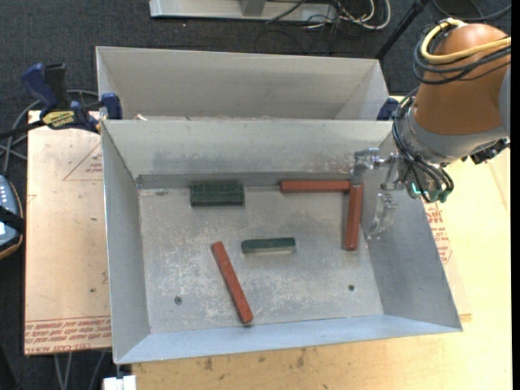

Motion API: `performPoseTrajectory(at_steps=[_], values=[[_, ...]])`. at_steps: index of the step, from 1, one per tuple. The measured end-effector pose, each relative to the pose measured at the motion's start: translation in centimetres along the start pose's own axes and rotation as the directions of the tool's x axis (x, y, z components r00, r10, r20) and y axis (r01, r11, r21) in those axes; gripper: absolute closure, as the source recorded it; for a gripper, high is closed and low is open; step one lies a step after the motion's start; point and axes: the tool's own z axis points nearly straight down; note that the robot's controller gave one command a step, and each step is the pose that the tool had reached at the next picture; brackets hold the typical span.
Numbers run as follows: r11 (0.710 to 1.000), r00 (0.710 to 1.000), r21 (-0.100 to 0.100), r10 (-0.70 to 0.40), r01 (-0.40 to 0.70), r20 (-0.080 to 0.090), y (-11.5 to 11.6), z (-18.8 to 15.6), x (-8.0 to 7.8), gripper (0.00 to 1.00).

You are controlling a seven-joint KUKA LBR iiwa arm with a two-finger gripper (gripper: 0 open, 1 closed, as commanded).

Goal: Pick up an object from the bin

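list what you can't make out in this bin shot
- Camera view: whether the red bar by the back wall and the red bar by the right wall are one L-shaped piece or two touching; the corner is too small to tell.
- Whether the gripper touches the right bar or hangs beside it; a single view gives no depth.
- The arm is cut off by the right edge.

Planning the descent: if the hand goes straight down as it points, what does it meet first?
The hand likely meets the bin's sloping right wall, just right of the nearest red bar; depth is unclear.
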Motion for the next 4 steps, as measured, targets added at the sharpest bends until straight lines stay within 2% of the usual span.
performPoseTrajectory(at_steps=[1,2,3,4], values=[[0.984,0.984,-0.002,-0.178,0.178,0.001,6.6,12.9,-1.3,0.00],[0.966,0.966,0.000,-0.260,0.260,0.006,10.9,17.1,-3.2,0.00],[0.966,0.966,0.002,-0.258,0.258,0.008,10.7,16.8,-3.3,1.00],[0.964,0.964,0.006,-0.265,0.264,0.018,9.7,2.8,-4.3,1.00]])
